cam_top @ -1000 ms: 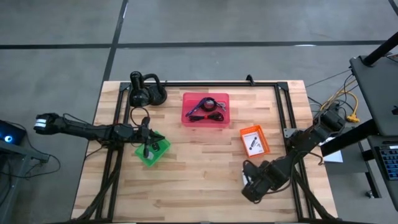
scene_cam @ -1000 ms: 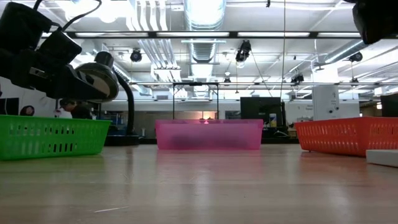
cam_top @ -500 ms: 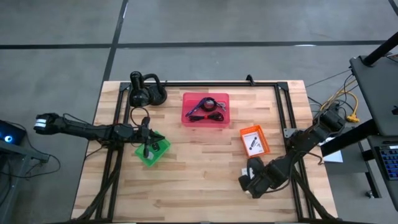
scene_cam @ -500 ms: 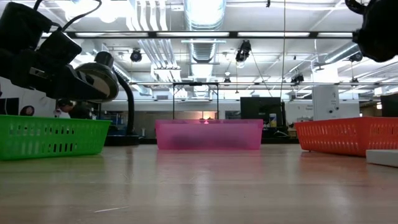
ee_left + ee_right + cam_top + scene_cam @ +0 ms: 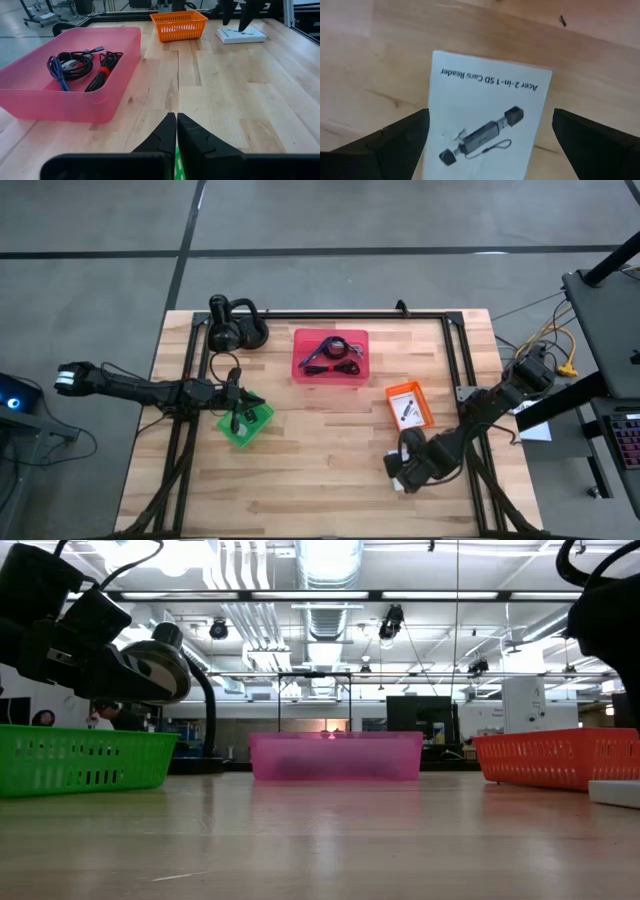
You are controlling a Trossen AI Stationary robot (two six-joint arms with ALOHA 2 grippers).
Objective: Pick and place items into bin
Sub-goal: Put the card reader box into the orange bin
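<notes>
- The right gripper (image 5: 490,137) hangs above a flat white packet (image 5: 487,117) on the desk (image 5: 330,450); its fingers (image 5: 395,137) stand wide, one on each side, and hold nothing.
- Risk, I think: the packet lies flat and thin, so closing fingers may slide over it or push it away.
- The left gripper (image 5: 176,131), fingers pressed together and empty, is above the green basket (image 5: 246,423).
- The pink bin (image 5: 75,95) holds a black coiled cable (image 5: 75,62) and a purple cable (image 5: 54,70); the orange basket (image 5: 409,406) holds another packet.

- The tray (image 5: 330,355) sits at the table's (image 5: 320,480) far middle, with coiled cables (image 5: 80,65) inside.
- The basket (image 5: 408,406) lies to its right, nearer the front.
- A flat packet (image 5: 487,122) lies on the table beneath the right gripper (image 5: 400,473), near the front right.
- The left gripper (image 5: 237,404) hangs over the left-side bin (image 5: 250,420).
</notes>
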